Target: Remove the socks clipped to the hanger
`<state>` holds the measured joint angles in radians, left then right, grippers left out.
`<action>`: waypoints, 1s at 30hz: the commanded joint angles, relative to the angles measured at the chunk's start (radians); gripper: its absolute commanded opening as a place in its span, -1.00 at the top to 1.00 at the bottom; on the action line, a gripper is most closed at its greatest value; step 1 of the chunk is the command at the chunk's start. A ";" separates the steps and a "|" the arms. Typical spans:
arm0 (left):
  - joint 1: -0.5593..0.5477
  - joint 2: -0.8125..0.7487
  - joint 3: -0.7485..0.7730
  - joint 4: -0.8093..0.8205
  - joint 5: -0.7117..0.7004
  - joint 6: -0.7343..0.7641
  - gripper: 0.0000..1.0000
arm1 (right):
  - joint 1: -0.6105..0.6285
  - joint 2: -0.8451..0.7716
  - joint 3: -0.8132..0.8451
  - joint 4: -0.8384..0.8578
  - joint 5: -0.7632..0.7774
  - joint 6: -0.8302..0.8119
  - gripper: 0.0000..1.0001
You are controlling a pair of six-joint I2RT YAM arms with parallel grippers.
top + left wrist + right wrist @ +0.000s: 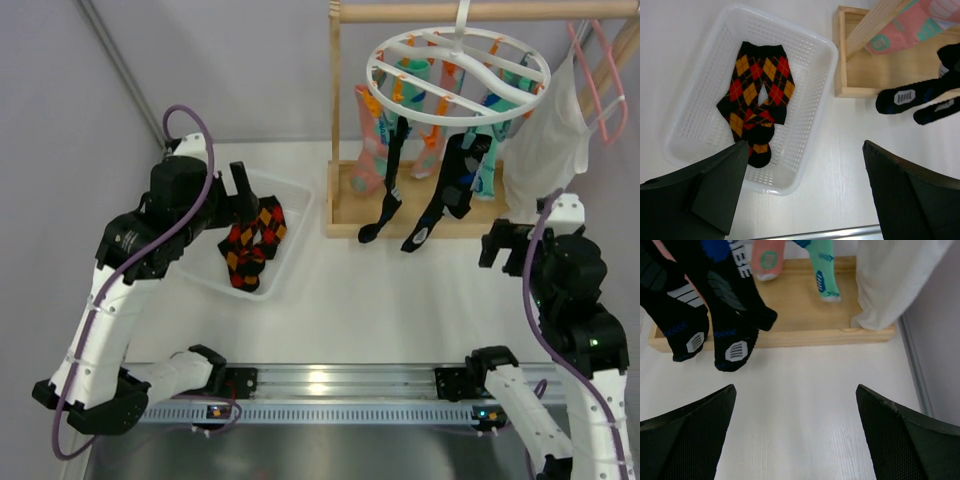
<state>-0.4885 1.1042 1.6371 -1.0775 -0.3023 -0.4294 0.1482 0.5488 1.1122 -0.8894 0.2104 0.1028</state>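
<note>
White tabletop [400, 300] runs from the arm bases to a wooden stand [340, 215] at the far side. From the stand's top bar hangs the hanger [457, 72], a round white ring with curved crossbars and orange and teal clips. All the socks [443, 190] but one pair are clipped to it. Two black pairs with blue marks hang at the front, their toes down by the front edge of the stand's base tray, and pink and teal ones hang behind them. Whether the black toes touch the table cannot be told. A white cloth [545, 150] hangs just right of the ring, with a pink wire hanger [592, 80] beside it.

Left of the stand sits a white basket [295, 195] holding a pair of argyle socks [252, 243]. The left gripper [805, 165] is poised over the basket's near edge, fingers spread wide and holding nothing. The right gripper [796, 400] is above bare table in front of the stand, just short of the black socks, its fingers also spread wide and empty
</note>
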 commanded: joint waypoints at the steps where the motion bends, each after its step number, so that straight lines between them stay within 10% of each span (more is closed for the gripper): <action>1: -0.004 -0.017 0.007 0.013 0.136 -0.035 -0.98 | 0.008 0.088 -0.066 0.243 -0.187 -0.135 -0.99; 19: -0.015 -0.076 -0.066 0.019 0.322 0.027 -0.98 | -0.242 0.468 -0.203 0.759 -0.742 -0.258 -0.95; 30: -0.062 0.023 0.082 0.014 0.296 0.024 -0.98 | -0.193 0.423 -0.321 1.006 -0.959 -0.006 0.50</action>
<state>-0.5392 1.0935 1.6249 -1.0843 -0.0151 -0.4019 -0.0742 1.0431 0.7975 -0.0490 -0.6834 0.0204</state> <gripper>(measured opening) 0.987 0.296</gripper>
